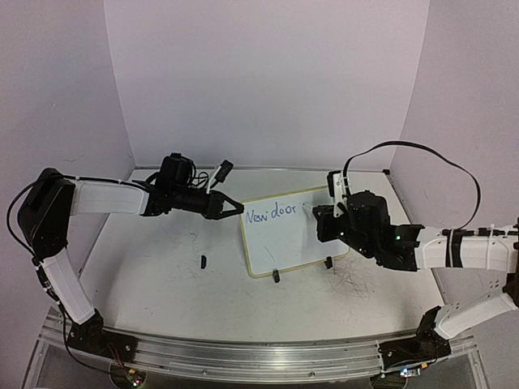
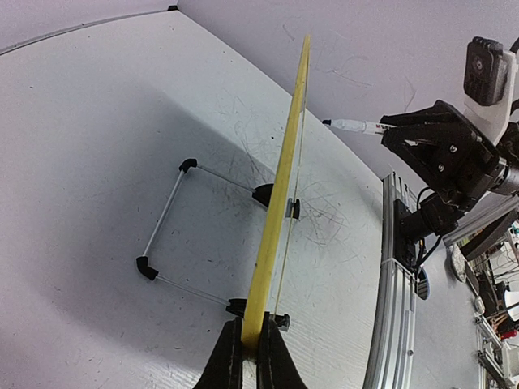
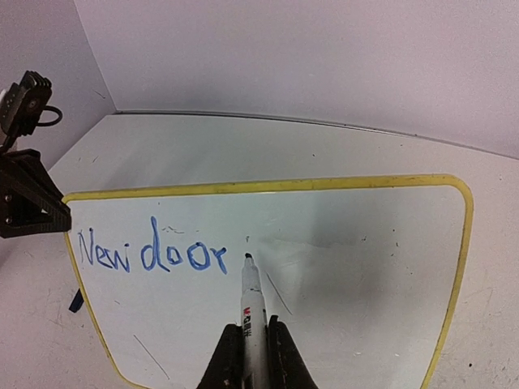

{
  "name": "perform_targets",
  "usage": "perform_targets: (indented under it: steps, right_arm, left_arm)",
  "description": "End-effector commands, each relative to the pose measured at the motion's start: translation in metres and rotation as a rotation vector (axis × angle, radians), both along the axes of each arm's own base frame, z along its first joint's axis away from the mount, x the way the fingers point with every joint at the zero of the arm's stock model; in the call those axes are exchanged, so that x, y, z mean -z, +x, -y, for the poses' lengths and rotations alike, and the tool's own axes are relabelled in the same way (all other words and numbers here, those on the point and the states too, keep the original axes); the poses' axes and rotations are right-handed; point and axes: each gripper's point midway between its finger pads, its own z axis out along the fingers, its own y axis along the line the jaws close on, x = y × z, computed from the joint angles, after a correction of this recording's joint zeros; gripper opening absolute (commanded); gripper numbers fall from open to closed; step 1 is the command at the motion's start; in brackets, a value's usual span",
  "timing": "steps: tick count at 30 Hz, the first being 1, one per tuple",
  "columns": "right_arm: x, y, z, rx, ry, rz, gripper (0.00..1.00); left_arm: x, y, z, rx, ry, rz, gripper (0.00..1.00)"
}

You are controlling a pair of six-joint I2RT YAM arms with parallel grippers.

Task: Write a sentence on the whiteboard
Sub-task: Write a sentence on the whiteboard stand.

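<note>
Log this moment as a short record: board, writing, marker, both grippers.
whiteboard: yellow-framed, propped tilted on its wire stand
sentence: blue "New door", unfinished
marker: tip at the board just right of the "r"
left gripper: shut on the whiteboard's frame near its top left corner
right gripper: shut on the marker
table: small black piece, likely a cap, lies left of the board

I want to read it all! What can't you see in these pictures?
- Right wrist view: the whiteboard's bottom edge is cut off by the frame and the right gripper.
- Left wrist view: the board is edge-on, so the writing cannot be seen.
- Top view: the small black thing on the table is too small to name.
</note>
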Motion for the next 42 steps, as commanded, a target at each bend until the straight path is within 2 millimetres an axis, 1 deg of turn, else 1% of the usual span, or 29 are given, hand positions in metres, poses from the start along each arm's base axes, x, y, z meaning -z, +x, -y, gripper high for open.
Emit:
perform_targets:
  steps: [1, 7, 16, 22, 31, 38, 42]
  right_arm:
    - [-0.022, 0.012, -0.012, 0.006, 0.053, 0.039, 0.00]
    - [-0.025, 0.015, -0.013, 0.016, 0.070, 0.055, 0.00]
    - [-0.020, 0.019, -0.016, 0.027, 0.067, 0.046, 0.00]
    - [-0.014, 0.019, -0.013, 0.045, 0.064, 0.034, 0.00]
    - [-0.012, 0.023, -0.015, 0.056, 0.056, 0.032, 0.00]
    - [-0.011, 0.022, -0.019, 0.039, 0.051, 0.020, 0.00]
    - [-0.006, 0.020, -0.018, 0.033, 0.053, 0.004, 0.00]
  left_arm:
    - [0.007, -0.002, -0.006, -0.022, 0.056, -0.009, 0.00]
    - [0.006, -0.004, -0.005, -0.018, 0.054, -0.009, 0.00]
    - [0.004, -0.005, -0.004, -0.014, 0.050, -0.006, 0.00]
    - [0.003, -0.006, -0.004, -0.013, 0.049, -0.006, 0.00]
    - [0.002, -0.007, -0.003, -0.010, 0.047, -0.004, 0.00]
    - [0.000, -0.008, -0.003, -0.009, 0.045, 0.000, 0.00]
    - [-0.001, -0.008, -0.003, -0.009, 0.044, 0.005, 0.00]
